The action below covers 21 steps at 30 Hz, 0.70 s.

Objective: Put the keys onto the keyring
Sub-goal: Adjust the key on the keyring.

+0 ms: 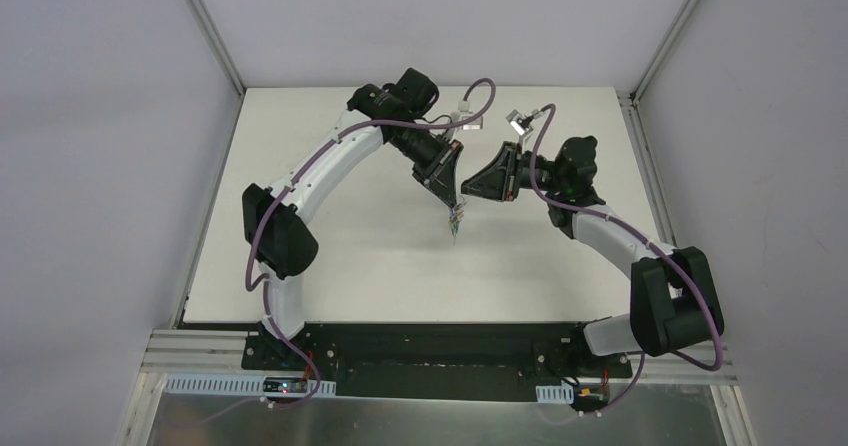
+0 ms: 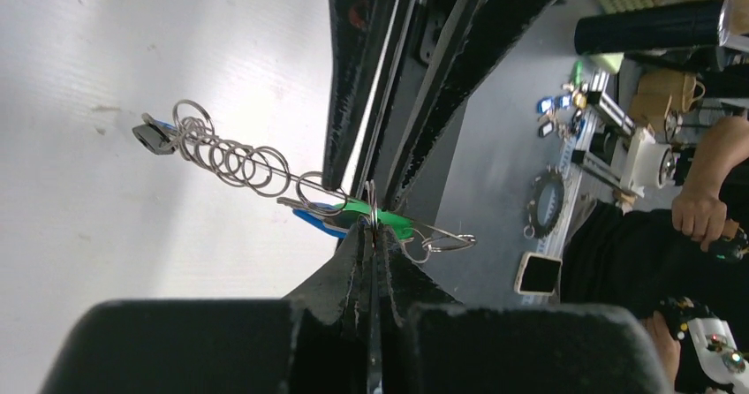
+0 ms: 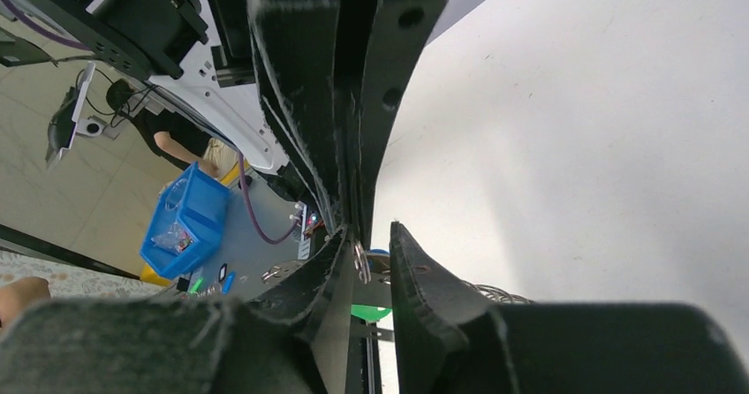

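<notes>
Above the middle of the table, my left gripper point(image 1: 456, 206) and right gripper point(image 1: 469, 193) meet tip to tip. In the left wrist view my left gripper point(image 2: 374, 228) is shut on a small metal ring of the keyring point(image 2: 231, 157). The keyring's chain of linked rings and black tag point(image 2: 154, 138) hang off to the left. The keys, one green point(image 2: 386, 221) and one blue point(image 2: 316, 223), hang at the jaw tips. My right gripper point(image 3: 371, 235) stands open, a ring point(image 3: 360, 262) resting against its left finger. Below it are the green key point(image 3: 371, 312) and the blue key point(image 3: 380, 254).
The white table point(image 1: 350, 266) is bounded by grey walls, with aluminium rails along both sides. A black base bar point(image 1: 440, 351) runs along the near edge. Beyond the table, a blue bin point(image 3: 187, 222) and workshop clutter show in the wrist views.
</notes>
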Tool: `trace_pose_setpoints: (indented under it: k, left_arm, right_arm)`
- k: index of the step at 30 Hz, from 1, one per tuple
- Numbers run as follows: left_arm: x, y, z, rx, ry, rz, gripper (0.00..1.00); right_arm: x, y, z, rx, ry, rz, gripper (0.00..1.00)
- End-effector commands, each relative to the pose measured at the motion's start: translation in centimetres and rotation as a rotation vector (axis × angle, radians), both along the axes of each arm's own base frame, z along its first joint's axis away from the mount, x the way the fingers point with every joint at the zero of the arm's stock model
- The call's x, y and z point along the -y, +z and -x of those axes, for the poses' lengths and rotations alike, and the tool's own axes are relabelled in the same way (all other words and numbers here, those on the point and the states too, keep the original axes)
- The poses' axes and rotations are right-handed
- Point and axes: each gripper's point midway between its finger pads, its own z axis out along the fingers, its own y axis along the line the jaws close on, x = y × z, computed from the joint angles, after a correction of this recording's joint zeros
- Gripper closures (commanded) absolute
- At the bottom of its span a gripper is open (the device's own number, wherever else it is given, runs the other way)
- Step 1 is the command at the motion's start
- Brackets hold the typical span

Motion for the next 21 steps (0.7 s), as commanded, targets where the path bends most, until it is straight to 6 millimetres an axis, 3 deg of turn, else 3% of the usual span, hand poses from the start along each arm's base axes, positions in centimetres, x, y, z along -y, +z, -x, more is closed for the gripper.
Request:
trace_pose_setpoints:
  k: [1,12,21]
  left_arm:
    - [-1.3,-0.6,2.3,-0.012,-0.065,-0.100,1.00]
    - [-0.8,-0.4,2.8,-0.014,-0.087,-0.098,1.00]
    - [-0.8,-0.4,2.9,-0.016,-0.096,-0.092,1.00]
  right_arm:
    - [-0.2,1.7,1.3,0.144,0.067,0.003,0.74]
    - [-1.4,-0.4,3.8,0.154,0.177,0.064,0.69]
    - [-1.7,-0.5,4.0,0.150,0.194,0.067,0.84]
